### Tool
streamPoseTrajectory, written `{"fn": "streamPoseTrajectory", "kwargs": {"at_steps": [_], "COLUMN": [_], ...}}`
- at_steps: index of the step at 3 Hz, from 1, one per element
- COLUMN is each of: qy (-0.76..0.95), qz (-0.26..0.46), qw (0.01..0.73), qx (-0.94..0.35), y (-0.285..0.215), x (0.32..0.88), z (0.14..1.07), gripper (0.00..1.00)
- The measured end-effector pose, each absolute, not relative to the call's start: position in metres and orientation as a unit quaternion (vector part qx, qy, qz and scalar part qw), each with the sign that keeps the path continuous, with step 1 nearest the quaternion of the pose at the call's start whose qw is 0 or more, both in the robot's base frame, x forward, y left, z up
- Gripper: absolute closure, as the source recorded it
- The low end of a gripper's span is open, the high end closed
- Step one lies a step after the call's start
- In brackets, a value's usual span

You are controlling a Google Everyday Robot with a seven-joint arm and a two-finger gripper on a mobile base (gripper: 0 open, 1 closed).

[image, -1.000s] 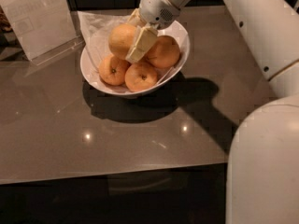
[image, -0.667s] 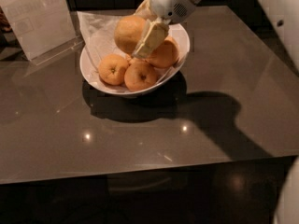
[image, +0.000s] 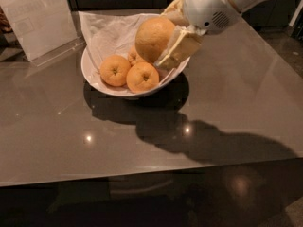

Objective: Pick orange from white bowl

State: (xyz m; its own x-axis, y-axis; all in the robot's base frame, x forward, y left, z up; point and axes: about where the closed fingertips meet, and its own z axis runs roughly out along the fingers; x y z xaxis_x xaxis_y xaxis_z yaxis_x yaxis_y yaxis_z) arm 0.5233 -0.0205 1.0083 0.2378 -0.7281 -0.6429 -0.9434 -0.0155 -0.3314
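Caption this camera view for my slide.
Gripper holds the large pale orange over the white bowl containing four other oranges.

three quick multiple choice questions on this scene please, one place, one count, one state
1. Where is the orange relative to the white bowl? A resting at its bottom B above it, in the end effector C under it
2. How many smaller fruits lie in the bowl? A one B four C six
3. The end effector is A open B shut on the orange C out of view
Key: B, it holds the orange above the others; B, two in front, one half hidden, one behind the gripper; B, fingers clamp the orange.
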Motion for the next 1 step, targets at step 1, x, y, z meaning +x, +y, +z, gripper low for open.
{"fn": "streamPoseTrajectory", "kwargs": {"at_steps": [1], "qy": [0.607], "qz": [0.144], "qw": [0.363], "qx": [-0.692], "y": [-0.0286], "x": [0.5199], "z": [1.0051], "gripper": [1.0]}}
